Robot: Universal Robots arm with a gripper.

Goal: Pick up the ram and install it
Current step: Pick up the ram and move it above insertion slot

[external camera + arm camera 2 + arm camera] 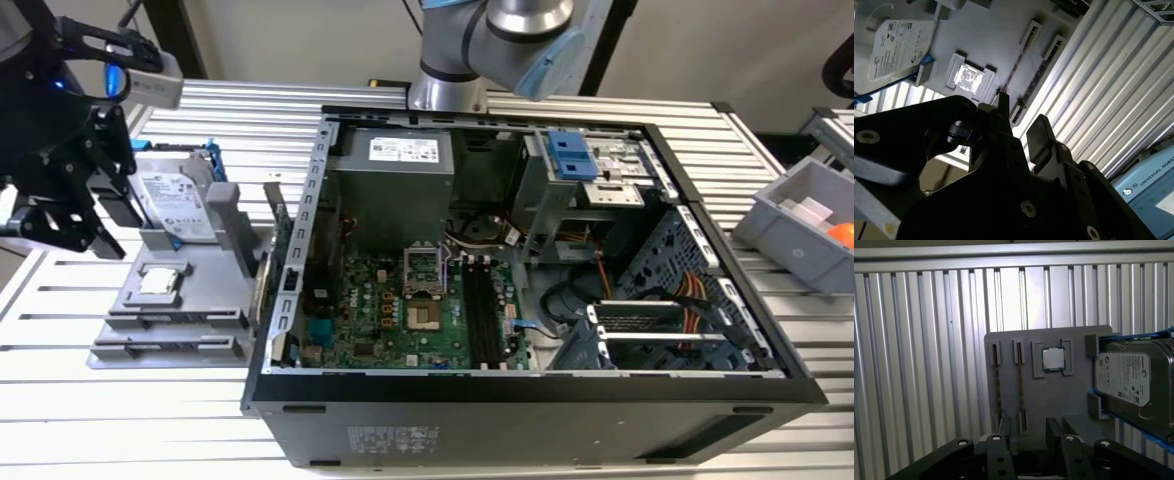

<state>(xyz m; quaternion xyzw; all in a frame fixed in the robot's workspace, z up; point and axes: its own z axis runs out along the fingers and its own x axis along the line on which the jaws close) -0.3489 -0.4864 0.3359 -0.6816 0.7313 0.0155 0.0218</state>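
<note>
The gripper [1029, 426] hangs over the plate [1059, 400] with its fingers [1055, 432] apart and nothing held between them. In line with that gap runs the ram [1020, 385], a thin dark stick stood on its long edge, each end caught in a small slotted clip on the plate. Stood so, it turns its two flat faces toward the fingers, which seems to be the reason for the clips. It is not yet gripped, and I cannot tell how far above it the gripper is.

A second strip [997, 390] stands parallel, just beside the ram and just outside one finger. Whether it is another stick or a bare rail I cannot tell. That is the tight side. On the other side the chip [1053, 359] lies flat and low in its pocket, so there is more room there. The drive [1129, 377] in its blue frame sits at the plate's end, well apart from the ram.

The plate rests on the ribbed table [929, 365]. In the exterior view the case [534, 388] lies open just beside the plate, with its wall rising between them. The long black slots [481, 312] on its board look empty, with cables near on one side.
</note>
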